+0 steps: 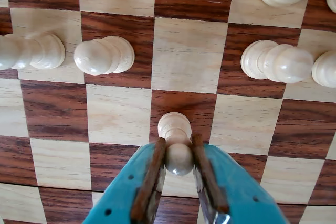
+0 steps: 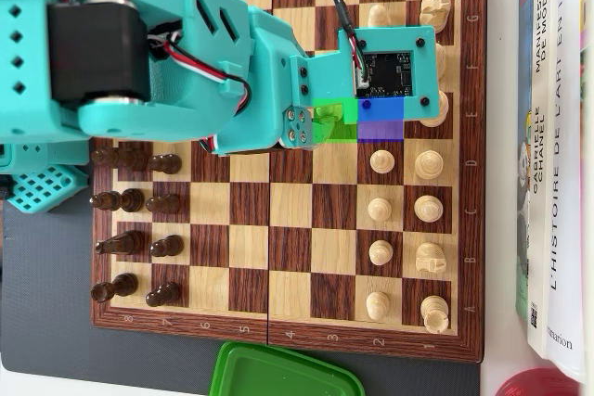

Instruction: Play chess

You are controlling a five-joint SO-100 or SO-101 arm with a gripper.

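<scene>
One white pawn [image 1: 177, 148] is pinched between the jaws of the gripper [image 1: 178, 192] on the chessboard [image 1: 52, 108]; overhead, it is hidden beneath the arm [image 2: 186, 62].

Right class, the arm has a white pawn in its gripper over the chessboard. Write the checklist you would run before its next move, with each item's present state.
1. Gripper closed on the white pawn: ok, fingers on both sides of its head.
2. Pawn upright: ok.
3. Pawn base on or off the chessboard: cannot tell.
4. Neighbouring white pawns apart from the gripper: ok.
5. Highlighted green square free: no, the held pawn is there.
</scene>
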